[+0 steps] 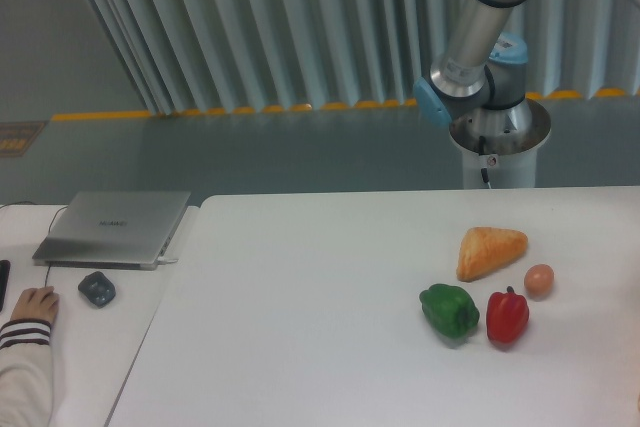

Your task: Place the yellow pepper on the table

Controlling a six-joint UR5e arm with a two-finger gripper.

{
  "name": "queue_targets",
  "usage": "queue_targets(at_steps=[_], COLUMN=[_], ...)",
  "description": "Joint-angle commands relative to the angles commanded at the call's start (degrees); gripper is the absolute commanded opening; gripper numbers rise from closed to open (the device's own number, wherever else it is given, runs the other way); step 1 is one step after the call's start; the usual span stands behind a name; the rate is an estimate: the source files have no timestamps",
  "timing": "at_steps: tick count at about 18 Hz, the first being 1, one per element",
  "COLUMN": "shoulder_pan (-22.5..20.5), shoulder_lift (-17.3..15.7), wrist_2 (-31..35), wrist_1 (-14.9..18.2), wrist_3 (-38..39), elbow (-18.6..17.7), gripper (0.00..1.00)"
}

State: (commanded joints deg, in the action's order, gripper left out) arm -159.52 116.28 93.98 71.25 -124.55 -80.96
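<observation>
White table (pixel 300 327), green pepper (pixel 449 309) beside red pepper (pixel 508 316)

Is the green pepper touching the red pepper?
Apart. The fixed camera shows a strip of white table between the green pepper and the red pepper.

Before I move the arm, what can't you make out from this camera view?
- Hand: out of frame; the grey-and-blue robot arm leaves by the top and right edges, so its state is unknown.
- Glossy yellow bell pepper: nowhere in view, so whether it is held cannot be told.
- Large white tabletop: right and near edges cut off.
</observation>
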Motion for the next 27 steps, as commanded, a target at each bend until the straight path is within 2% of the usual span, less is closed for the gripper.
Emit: queue_targets(at_steps=[2, 5, 8, 9, 13, 18, 22, 23, 25, 27], shoulder_pan=[0.0, 0.4, 0.4, 0.6, 4.1, 9.9, 13.3, 14.6, 17.8, 20.5], shoulder_lift=[-0.7, -1.8, -3.3, -3.7, -4.5, -5.0, -4.7, -4.5, -4.0, -2.8], wrist_2=[-5.0, -7.4, -13.2, -15.4, -16.6, -16.6, -16.4, -15.7, -9.7, -5.4], wrist_1=[2.7, 7.0, 11.4, 11.8, 11.8, 10.8, 8.1, 6.1, 2.2, 0.3], wrist_3=[3.8, 5.7, 10.0, 11.9, 18.7, 31.2, 38.4, 42.7, 46.0, 49.9], elbow=[0.8, 2.6, 4.5, 4.7, 4.8, 4.8, 4.5, 4.1, 3.1, 3.2], gripper=[0.44, 0.44, 0.44, 0.44, 0.44, 0.44, 0.44, 0.44, 0.44, 0.44])
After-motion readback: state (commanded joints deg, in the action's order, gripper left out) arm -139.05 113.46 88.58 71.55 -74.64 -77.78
